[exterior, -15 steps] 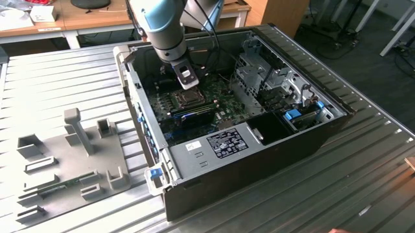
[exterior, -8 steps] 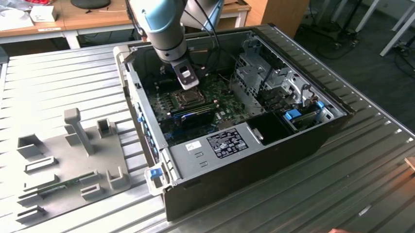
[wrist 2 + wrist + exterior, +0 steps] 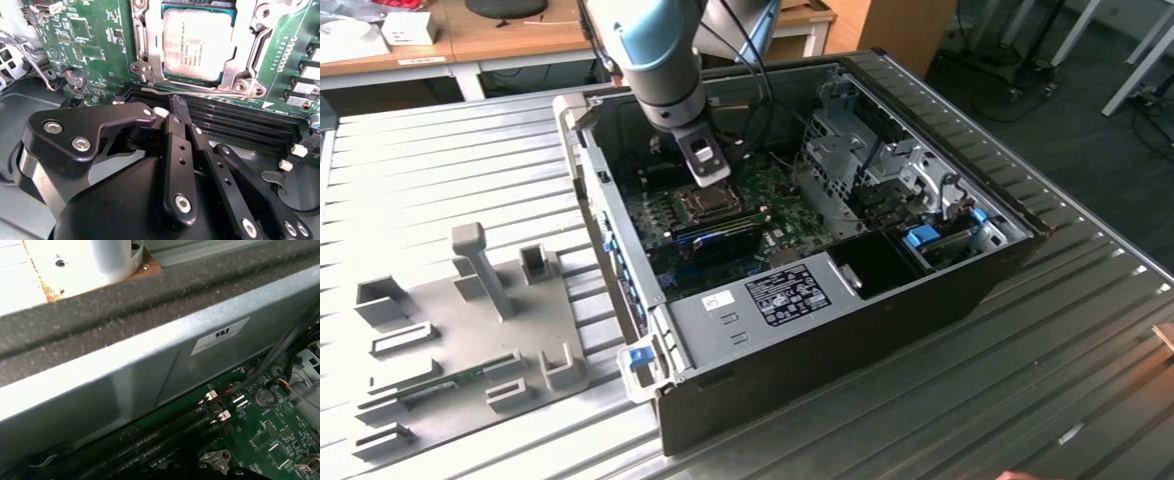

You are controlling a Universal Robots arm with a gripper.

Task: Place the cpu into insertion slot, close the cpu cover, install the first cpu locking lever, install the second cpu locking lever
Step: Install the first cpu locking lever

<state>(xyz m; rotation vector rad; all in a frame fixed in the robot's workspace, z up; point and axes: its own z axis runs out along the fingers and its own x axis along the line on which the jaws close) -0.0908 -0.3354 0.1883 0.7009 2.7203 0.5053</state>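
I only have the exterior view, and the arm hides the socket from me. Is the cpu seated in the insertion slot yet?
Observer: Yes. In the second wrist view the cpu lies flat inside the insertion slot.
Operator: And the cpu cover?
Observer: The cpu cover is down, and its silvery frame borders the chip's edges.
Operator: Where exactly is the gripper?
Observer: The gripper hangs over the black memory slots, just beside the socket's edge, with its jaws shut.
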